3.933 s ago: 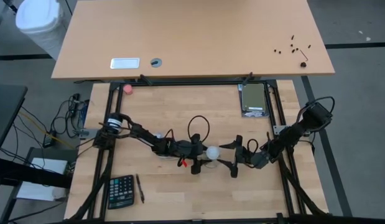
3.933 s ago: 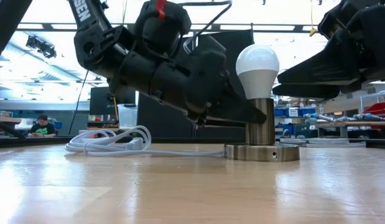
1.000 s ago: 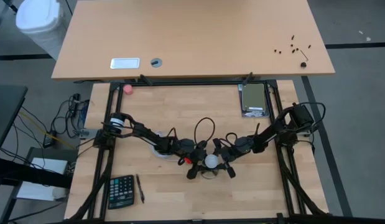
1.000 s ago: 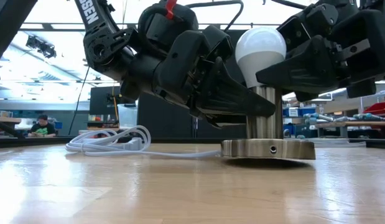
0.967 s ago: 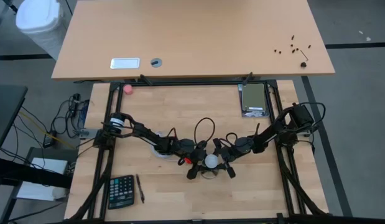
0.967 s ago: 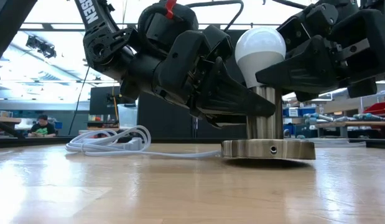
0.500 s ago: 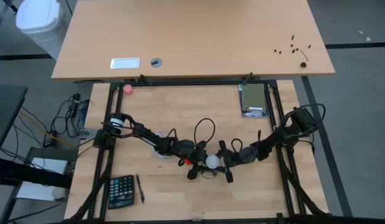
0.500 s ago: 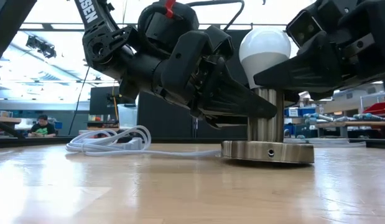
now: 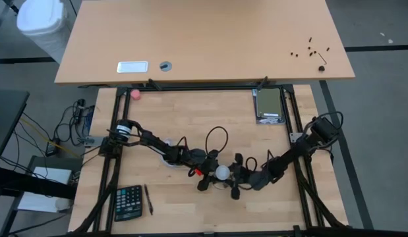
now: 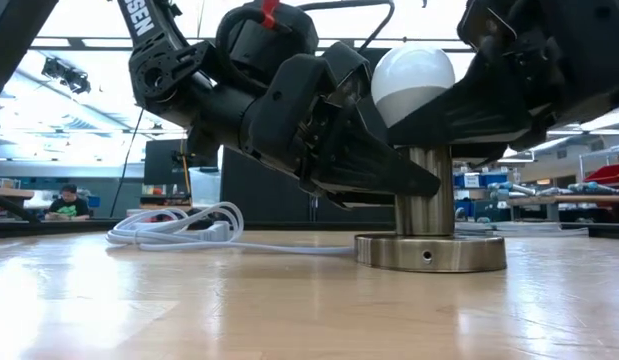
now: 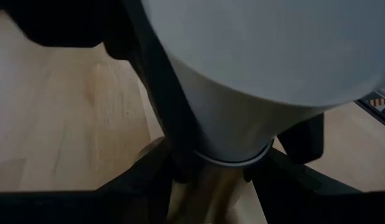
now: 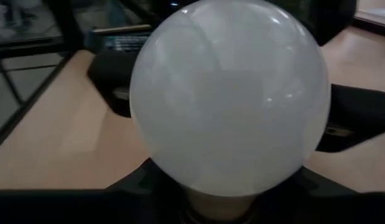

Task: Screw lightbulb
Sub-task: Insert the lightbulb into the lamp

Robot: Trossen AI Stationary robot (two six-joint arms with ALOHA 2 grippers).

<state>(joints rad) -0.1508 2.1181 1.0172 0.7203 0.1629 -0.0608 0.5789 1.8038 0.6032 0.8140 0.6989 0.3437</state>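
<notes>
The white lightbulb (image 10: 413, 82) stands in the top of a silvery lamp stem (image 10: 426, 205) on a round metal base (image 10: 429, 252), near the table's middle (image 9: 221, 172). My left gripper (image 9: 211, 172) comes from the table's left and is shut on the stem below the bulb (image 10: 404, 180). My right gripper (image 9: 231, 176) comes from the right and is shut on the bulb (image 10: 444, 105). The bulb leans a little toward the left arm. The lamp's white cord (image 10: 179, 228) lies coiled on the table behind. My left gripper pinches the lamp stem (image 11: 211, 186) just under the bulb's collar between its two fingers (image 11: 161, 155), coming slanting down from the table's left. The lamp stands with its base on the table. My right gripper pinches the bulb's narrowing neck (image 12: 229, 186) below the globe between its two fingers (image 12: 142, 183), coming from the table's right, about level. The bulb sits in the stem's top, slightly tilted.
A black calculator (image 9: 128, 202) and a pen (image 9: 148, 198) lie at the near left. A pink ball (image 9: 135, 94) lies at the far left and a grey box (image 9: 269, 105) at the far right. A person sits far off in the room (image 10: 61, 202).
My right gripper has swung around the bulb toward the table's near edge, its arm following. The bulb top has tipped a little toward the left arm. The lamp base has turned slightly on the table, its small hole shifting along. My left gripper has kept its hold.
</notes>
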